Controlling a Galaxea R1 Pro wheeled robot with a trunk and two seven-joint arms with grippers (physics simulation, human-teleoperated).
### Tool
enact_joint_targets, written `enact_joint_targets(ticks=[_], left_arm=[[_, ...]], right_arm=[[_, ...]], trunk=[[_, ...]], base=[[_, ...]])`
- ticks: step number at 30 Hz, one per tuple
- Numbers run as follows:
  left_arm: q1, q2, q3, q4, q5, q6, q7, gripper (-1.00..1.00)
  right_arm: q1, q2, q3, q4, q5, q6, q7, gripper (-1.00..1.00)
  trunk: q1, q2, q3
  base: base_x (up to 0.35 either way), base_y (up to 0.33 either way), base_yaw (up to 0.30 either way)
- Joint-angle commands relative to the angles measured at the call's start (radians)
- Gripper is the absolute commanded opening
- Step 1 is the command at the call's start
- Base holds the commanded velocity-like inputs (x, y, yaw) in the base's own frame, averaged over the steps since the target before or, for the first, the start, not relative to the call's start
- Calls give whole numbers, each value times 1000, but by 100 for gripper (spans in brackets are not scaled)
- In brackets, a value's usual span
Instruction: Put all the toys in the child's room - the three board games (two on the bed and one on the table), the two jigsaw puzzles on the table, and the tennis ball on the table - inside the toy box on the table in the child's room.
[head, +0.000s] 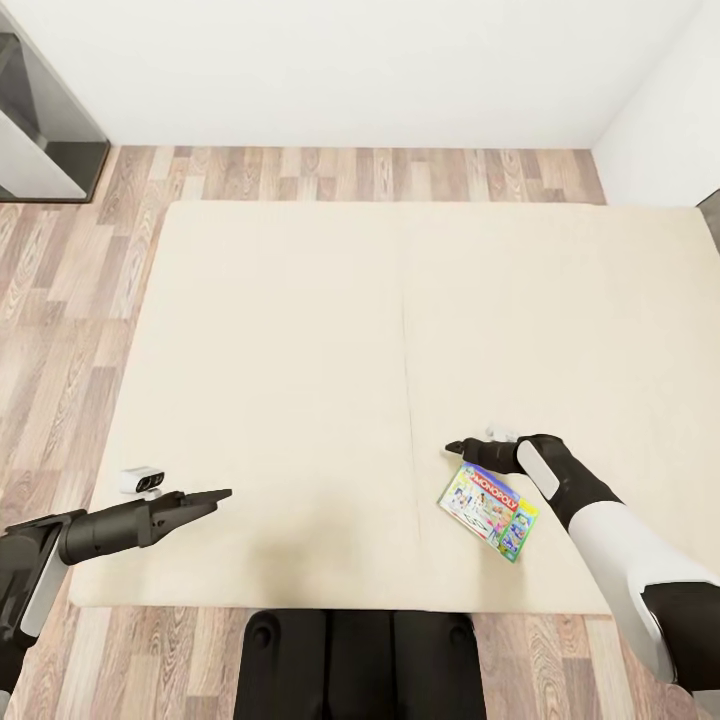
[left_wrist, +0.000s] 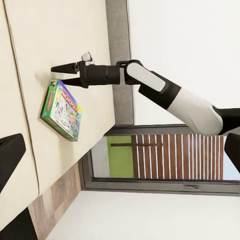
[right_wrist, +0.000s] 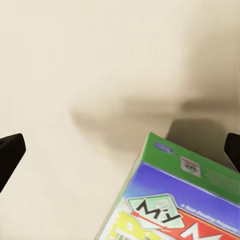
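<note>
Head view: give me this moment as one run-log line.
board game flat on bed | right gripper open, above it | left gripper empty, over bed

Pale green colourful board game (head: 489, 510), flat, askew, on cream bed (head: 300, 350)

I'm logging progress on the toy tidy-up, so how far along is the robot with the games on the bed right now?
Nothing here shows as done. One board game lies flat on the bed, near its front edge. In hand: the right gripper hovers open just beyond the box, holding nothing; the left gripper hangs empty over the bed. Left: grasping this box and carrying it to the toy box.
</note>
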Motion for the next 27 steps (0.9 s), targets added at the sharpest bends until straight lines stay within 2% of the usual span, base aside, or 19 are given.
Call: enact_joint_targets(ticks=[1, 27], left_arm=[[0, 0, 0, 0, -1, 11, -4, 100], [0, 0, 0, 0, -1, 11, -4, 100]], right_arm=[[0, -1, 5, -1, 3, 4, 4, 100], [-8, -1, 4, -1, 2, 11, 4, 100]], trunk=[[1, -2, -2], [1, -2, -25]], base=[[0, 0, 0], [0, 0, 0]])
